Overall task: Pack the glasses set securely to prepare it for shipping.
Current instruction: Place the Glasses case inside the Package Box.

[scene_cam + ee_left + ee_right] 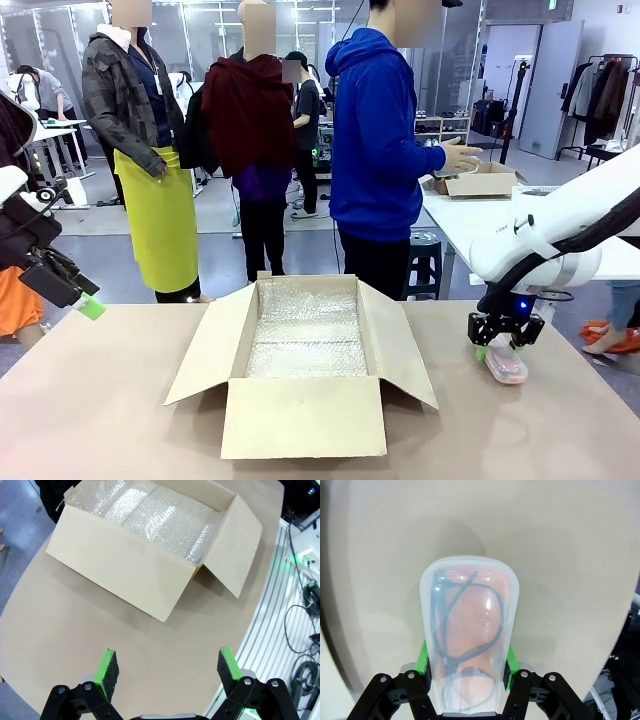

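The right claw [503, 338] is down at the right end of the desk [110, 400], clamped on the pink case [505, 364]. From the right wrist view, the green pads [423, 659] press on the two long sides of the case near its rear end, and the rest of it sticks out ahead of the fingers over the bare desk top. Through the translucent lid I can see dark-rimmed glasses [465, 625] lying inside. The case sits very low at the surface, and I cannot tell whether it rests there or hangs just clear.

An open cardboard box [305, 415] stands in the middle of the desk, all four flaps spread outward and its bottom lined with bubble wrap [305, 335]. The pink case is well to the right of it, outside the box.

The left claw [88, 303] hovers above the left edge of the desk, its fingers wide apart with nothing between them.

A person in a blue hoodie [375, 130] stands beyond the far edge.
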Tool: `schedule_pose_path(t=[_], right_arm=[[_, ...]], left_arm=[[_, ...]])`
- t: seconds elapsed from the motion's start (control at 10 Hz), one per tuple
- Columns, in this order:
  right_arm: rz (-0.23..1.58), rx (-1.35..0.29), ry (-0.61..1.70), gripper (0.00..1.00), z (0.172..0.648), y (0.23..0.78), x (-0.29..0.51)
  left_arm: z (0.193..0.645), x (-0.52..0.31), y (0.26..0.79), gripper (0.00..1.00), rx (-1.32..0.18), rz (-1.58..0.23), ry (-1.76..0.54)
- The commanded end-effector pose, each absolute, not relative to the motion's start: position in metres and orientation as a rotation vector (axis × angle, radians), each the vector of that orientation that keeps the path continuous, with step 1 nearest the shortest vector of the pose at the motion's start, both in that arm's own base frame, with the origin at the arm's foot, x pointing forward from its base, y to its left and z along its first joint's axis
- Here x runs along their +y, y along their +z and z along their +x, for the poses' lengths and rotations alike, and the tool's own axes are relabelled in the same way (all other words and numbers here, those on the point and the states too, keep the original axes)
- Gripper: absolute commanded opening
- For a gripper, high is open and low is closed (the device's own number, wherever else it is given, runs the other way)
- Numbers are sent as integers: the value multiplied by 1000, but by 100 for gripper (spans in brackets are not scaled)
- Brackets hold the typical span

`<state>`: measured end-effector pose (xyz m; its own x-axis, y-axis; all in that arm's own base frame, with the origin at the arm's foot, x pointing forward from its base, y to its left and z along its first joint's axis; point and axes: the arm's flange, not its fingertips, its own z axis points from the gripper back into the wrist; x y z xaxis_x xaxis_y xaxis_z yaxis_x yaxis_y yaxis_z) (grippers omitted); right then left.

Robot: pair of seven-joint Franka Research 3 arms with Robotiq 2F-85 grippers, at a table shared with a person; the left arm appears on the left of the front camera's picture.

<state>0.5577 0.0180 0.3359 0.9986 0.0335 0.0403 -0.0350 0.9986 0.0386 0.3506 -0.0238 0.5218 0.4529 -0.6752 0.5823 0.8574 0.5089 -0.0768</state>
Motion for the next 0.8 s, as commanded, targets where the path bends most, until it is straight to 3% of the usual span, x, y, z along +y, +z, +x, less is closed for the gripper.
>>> schedule_pose_path(t=[0.0,0.5,0.6,0.7], right_arm=[[21,-66,114,34,530,382,32],[-62,-120,490,34,496,450,76],[-194,-156,701,34,487,463,87],[-43,-176,1134,34,470,481,102]], left_arm=[[350,-21,524,100,-534,-413,-998],[350,-21,524,100,-534,-413,-998],[350,-21,524,100,-534,-413,-998],[350,-21,524,100,-534,-413,-998]])
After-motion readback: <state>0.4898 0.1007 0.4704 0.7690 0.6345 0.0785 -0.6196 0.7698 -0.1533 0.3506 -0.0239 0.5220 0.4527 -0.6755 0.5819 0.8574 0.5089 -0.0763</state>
